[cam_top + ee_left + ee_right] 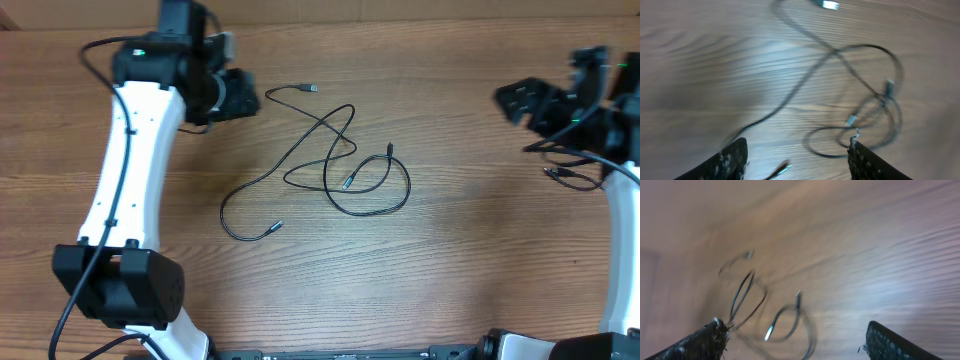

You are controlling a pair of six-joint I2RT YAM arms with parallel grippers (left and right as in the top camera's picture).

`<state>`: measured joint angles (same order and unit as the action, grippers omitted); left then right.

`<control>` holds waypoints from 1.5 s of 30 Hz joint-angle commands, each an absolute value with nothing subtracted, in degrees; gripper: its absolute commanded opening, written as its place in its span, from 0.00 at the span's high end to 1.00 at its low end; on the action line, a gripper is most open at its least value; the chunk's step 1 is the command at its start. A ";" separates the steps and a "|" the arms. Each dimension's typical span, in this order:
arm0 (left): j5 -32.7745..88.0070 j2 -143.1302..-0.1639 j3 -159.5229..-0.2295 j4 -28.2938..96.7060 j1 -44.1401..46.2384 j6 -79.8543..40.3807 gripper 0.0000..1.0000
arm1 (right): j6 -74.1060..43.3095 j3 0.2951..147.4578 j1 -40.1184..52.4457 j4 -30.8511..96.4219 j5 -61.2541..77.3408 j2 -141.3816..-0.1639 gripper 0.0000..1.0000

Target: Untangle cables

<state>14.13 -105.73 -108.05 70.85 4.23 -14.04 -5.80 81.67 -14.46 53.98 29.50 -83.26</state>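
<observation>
The cables (pixel 330 150) are thin black cords with silver plug ends, lying looped and crossed over each other mid-table. One plug end (pixel 311 89) points to the far side and another (pixel 274 227) lies at the near left. My left gripper (pixel 240 95) is open and empty, up and to the left of the tangle. My right gripper (pixel 518 100) is open and empty, far to the right of it. The left wrist view shows the loops (pixel 860 80) blurred beyond the open fingers (pixel 797 162). The right wrist view shows them (pixel 790 320) ahead of the open fingers (pixel 795 345).
The wooden table (pixel 450 260) fills the view. A short dark cord piece (pixel 565 175) lies at the right edge under the right arm. The white left arm (pixel 130 170) and its black base (pixel 120 285) stand along the left side.
</observation>
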 commanded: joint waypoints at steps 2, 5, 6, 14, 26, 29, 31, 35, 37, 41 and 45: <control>10.28 -103.28 -109.27 71.77 1.08 -17.87 0.26 | -4.91 82.04 -5.65 55.48 30.37 -86.72 0.14; 9.76 -103.37 -109.27 71.77 -0.10 -17.85 0.20 | -7.66 81.69 1.21 55.51 30.28 -89.43 0.18; 9.58 -103.37 -109.27 71.75 -0.23 -17.85 0.19 | -9.04 81.69 2.98 55.35 30.28 -90.21 0.19; 9.43 -103.39 -109.25 71.72 -0.38 -17.82 0.18 | -39.42 81.69 14.98 53.98 29.87 -98.32 0.08; 9.45 -103.39 -109.23 72.03 -0.36 -17.82 0.17 | -54.35 81.69 20.53 46.57 26.92 -105.08 0.20; 9.45 -103.39 -109.25 72.20 -0.36 -17.82 0.18 | -55.77 81.69 21.23 46.54 23.24 -105.95 0.23; 9.45 -103.39 -109.23 72.40 -0.36 -17.82 0.18 | -56.01 81.69 21.74 46.41 22.09 -106.59 0.25; 9.45 -103.39 -109.23 72.42 -0.36 -17.82 0.18 | -58.22 81.67 23.11 45.67 20.32 -107.85 0.27; 9.47 -103.39 -109.23 72.55 -0.36 -17.82 0.18 | -58.76 81.67 23.66 44.77 19.92 -108.47 0.30; 9.47 -103.39 -109.23 73.08 -0.36 -17.82 0.18 | -58.74 81.67 24.05 42.70 18.50 -109.01 0.64; 9.47 -103.39 -109.23 73.10 -0.36 -17.82 0.19 | -58.61 81.67 24.05 41.47 16.64 -109.01 0.96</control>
